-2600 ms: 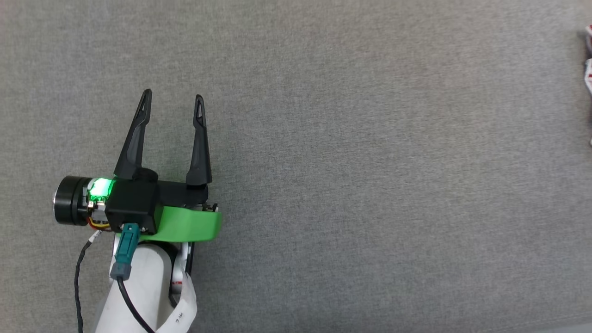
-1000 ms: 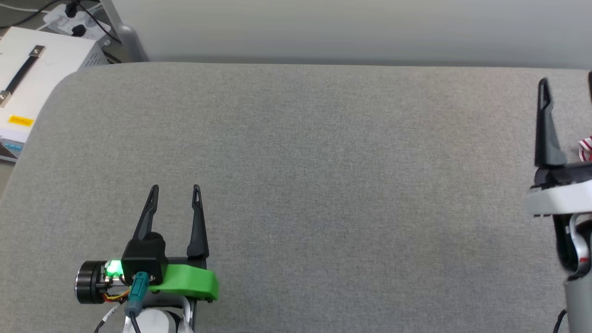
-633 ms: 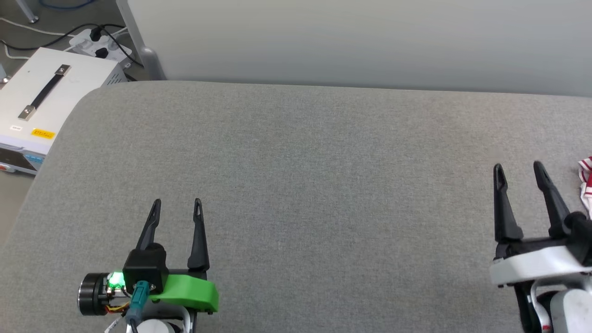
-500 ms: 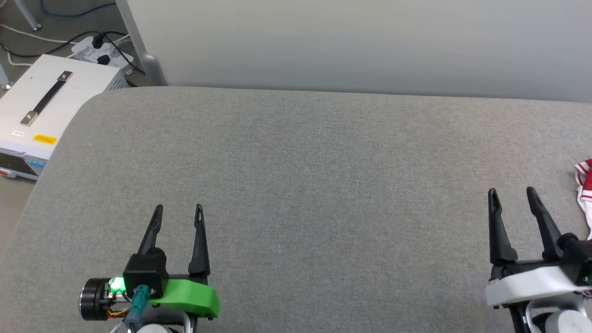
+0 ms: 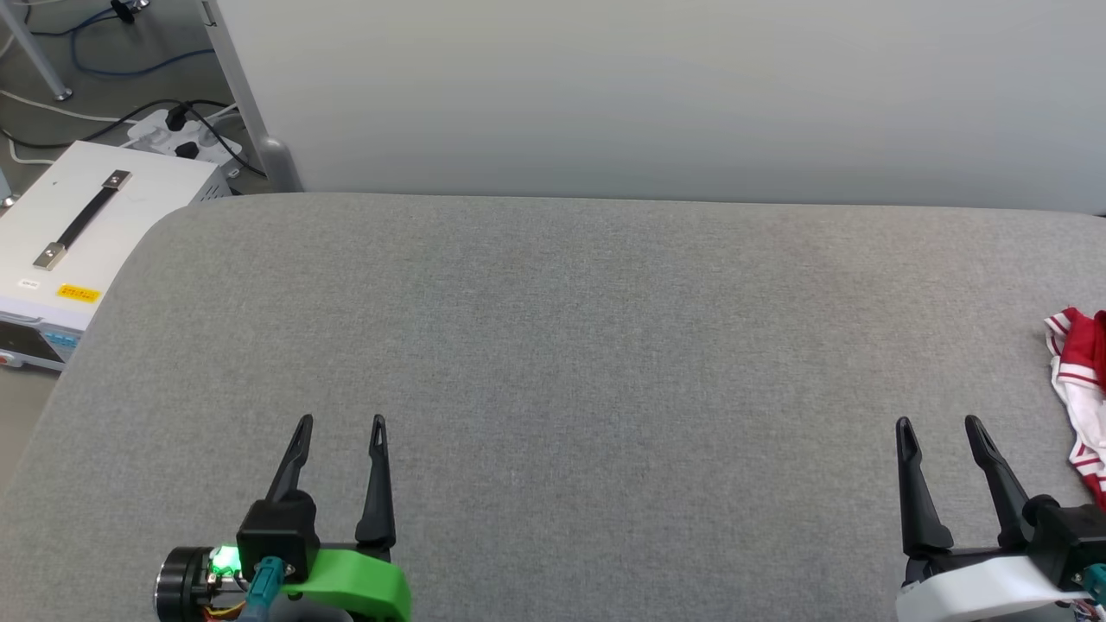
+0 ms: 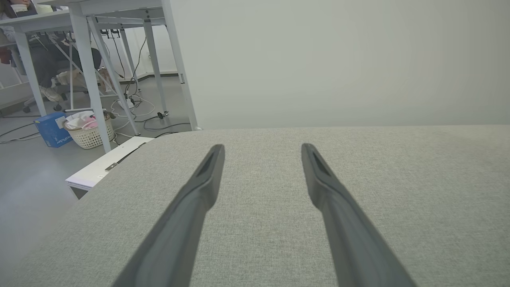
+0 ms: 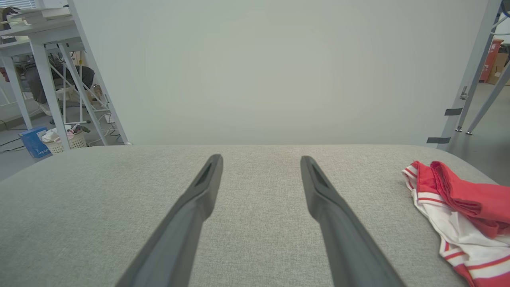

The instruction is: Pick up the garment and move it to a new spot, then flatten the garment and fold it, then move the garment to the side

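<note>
The garment (image 5: 1082,389), red with white striped trim, lies folded at the far right edge of the grey padded table (image 5: 605,345); in the right wrist view the garment (image 7: 462,207) sits right of the fingers. My right gripper (image 5: 938,425) stands open at the lower right, just left of the garment and apart from it, nothing between its fingers (image 7: 318,187). At the lower left my left gripper (image 5: 340,422) is open and empty over bare table, and its fingers (image 6: 211,167) point toward the far edge.
A white case (image 5: 78,233) with a black handle stands on the floor beyond the table's left corner, with a power strip and cables (image 5: 173,130) behind it. A pale wall panel (image 5: 657,95) runs along the far edge. Table legs and a basket (image 6: 85,133) stand at left.
The head camera has tilted up, bringing the far edge, wall and floor into view. The right gripper has moved to the lower right. More of the garment shows at the right edge.
</note>
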`<state>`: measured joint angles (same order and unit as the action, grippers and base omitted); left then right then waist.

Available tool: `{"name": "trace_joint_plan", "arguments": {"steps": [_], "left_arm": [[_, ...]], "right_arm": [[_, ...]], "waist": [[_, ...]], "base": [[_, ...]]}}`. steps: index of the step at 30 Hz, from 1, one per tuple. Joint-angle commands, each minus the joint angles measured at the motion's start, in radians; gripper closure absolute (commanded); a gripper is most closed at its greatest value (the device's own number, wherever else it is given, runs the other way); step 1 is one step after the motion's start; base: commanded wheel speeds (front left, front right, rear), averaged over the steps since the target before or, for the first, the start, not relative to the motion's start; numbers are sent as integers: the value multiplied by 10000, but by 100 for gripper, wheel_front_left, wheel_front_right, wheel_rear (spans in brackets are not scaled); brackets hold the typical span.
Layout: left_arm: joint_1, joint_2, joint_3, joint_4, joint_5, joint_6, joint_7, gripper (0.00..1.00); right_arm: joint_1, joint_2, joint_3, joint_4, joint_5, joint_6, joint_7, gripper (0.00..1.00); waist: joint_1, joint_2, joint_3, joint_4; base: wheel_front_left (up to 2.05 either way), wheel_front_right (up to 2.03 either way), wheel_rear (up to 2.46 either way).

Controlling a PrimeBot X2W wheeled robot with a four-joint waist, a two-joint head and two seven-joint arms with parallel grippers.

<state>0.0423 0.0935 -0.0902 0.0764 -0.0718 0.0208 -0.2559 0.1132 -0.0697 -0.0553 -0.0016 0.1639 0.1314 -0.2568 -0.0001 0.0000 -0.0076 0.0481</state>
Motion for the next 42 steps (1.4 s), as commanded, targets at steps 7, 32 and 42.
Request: {"name": "trace_joint_plan", "arguments": {"steps": [7,32,42], "left_arm": [[198,-53,13,49,20,-80,-59,0],[-40,-74,133,-68,111,-69,403,100],[-76,-108,206,-134,169,-82,607,100]], "right_arm": [[256,49,-1,33,64,-7,-49,0],[-75,49,83,35,-243,-1,405,100],[-175,63,127,33,-375,-2,610,100]], "waist": [[1,0,-21,40],[1,0,2,-36],[1,0,9,-78]], "base": [[0,0,0],[0,0,0],[0,0,0]]}}
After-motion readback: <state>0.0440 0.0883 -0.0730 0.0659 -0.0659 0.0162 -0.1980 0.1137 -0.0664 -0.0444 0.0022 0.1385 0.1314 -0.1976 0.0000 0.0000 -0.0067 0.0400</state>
